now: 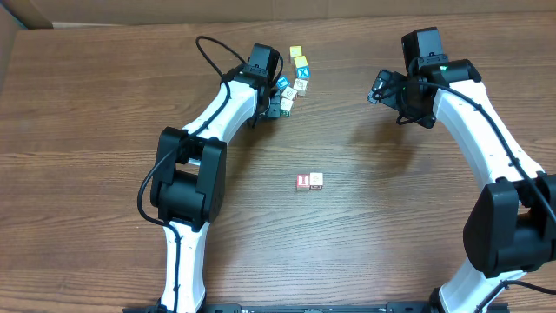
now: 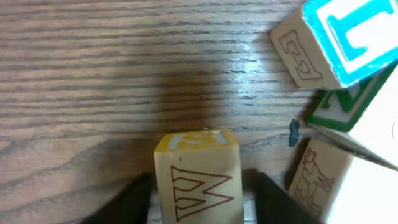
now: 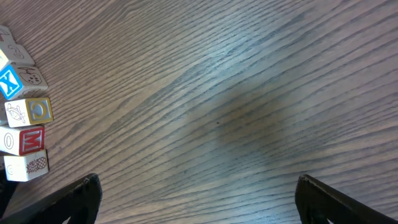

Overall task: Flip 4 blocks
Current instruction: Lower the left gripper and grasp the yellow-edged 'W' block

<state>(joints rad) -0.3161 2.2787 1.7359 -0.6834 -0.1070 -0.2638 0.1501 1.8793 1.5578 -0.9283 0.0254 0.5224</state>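
Left wrist view shows, nearest the lens, the M block point(image 2: 198, 180) standing between the fingers of the left gripper point(image 2: 202, 176), its red-outlined letter facing the camera and a yellow-edged face on top; the jaws are part closed about it, one finger seemingly against its left side and a thin pale gap on its right, so I cannot tell whether it is truly clamped. That is the first risk; a loose hold could let the cube twist, or land on the same face when turned. Just right of it sits the animal block point(image 2: 317, 180), near enough that the right-hand finger could nudge it; beyond, at the upper right of the frame, the green-faced block point(image 2: 345, 102) and the blue-faced block point(image 2: 348, 37) crowd together and might topple if bumped. In the overhead view this cluster of blocks point(image 1: 295, 76) lies at upper centre, while the red-faced block point(image 1: 302, 182) and the pale block point(image 1: 317, 180) touch at mid-table. Farthest, the right gripper point(image 1: 380, 89) hangs spread wide, holding nothing.
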